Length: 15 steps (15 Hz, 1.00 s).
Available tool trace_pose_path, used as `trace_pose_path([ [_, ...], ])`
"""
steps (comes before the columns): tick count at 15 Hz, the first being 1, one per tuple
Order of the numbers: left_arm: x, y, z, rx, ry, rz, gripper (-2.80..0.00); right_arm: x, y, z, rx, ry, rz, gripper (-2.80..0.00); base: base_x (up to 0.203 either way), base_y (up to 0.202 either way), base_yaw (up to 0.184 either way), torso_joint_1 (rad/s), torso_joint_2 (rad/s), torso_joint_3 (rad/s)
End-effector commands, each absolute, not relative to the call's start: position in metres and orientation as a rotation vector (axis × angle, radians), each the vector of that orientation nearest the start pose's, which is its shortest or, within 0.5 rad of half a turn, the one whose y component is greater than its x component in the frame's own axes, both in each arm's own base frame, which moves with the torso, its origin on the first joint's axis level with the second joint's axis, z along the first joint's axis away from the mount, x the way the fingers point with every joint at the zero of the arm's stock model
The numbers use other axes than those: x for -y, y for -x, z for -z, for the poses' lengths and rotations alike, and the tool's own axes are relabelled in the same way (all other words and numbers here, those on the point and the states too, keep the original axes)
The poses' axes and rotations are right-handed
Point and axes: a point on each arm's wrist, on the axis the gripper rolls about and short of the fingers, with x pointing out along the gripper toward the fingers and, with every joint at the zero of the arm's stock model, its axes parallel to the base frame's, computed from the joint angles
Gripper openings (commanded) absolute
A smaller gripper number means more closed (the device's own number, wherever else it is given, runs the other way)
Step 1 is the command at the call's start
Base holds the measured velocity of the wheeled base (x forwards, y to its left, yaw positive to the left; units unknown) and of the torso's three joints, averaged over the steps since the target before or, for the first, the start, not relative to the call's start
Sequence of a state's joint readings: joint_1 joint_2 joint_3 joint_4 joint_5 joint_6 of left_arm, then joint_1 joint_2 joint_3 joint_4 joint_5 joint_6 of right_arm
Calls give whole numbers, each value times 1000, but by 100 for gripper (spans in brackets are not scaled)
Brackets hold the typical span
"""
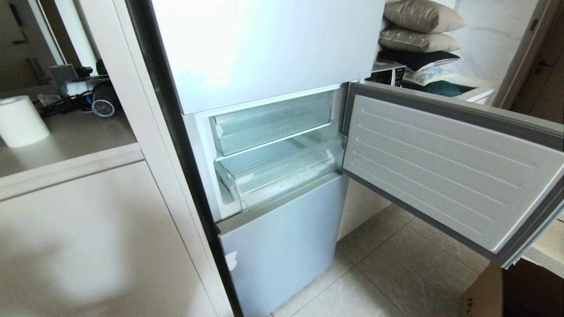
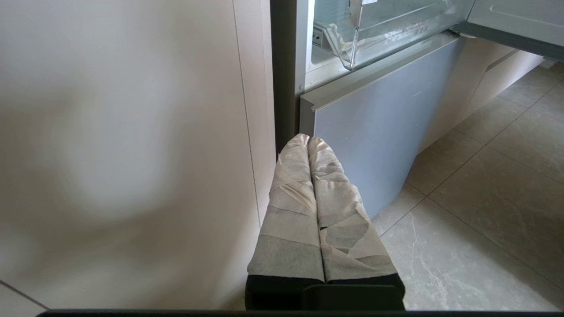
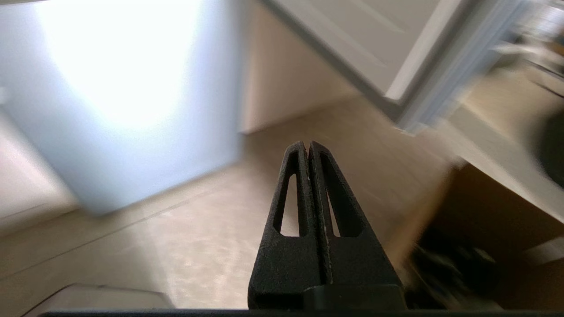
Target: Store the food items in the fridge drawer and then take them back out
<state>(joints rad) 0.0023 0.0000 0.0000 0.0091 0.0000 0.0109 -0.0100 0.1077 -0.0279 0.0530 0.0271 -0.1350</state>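
Clear plastic drawer (image 1: pixel 282 174) pulled partway out under a shallower tray (image 1: pixel 271 125), fridge door (image 1: pixel 449 169) swung open at 3 o'clock. No food visible in it. Left gripper (image 2: pixel 308 140), tape-wrapped, clenched, low beside the lower door panel (image 2: pixel 370 145). Right gripper (image 3: pixel 307 145) clenched, empty, above floor (image 3: pixel 185 246).
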Motion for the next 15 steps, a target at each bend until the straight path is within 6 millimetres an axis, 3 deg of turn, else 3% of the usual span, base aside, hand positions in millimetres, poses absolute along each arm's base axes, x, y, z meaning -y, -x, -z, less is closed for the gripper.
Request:
trace_pose_path([
  [1, 0, 23, -75, -11, -11, -3, -280, -1, 25, -76, -40, 105, -34, -280, 0, 0, 0, 0, 0, 0],
  [15, 0, 23, -75, -11, -11, -3, -280, -1, 25, -76, -40, 71, -32, -280, 0, 0, 0, 0, 0, 0],
])
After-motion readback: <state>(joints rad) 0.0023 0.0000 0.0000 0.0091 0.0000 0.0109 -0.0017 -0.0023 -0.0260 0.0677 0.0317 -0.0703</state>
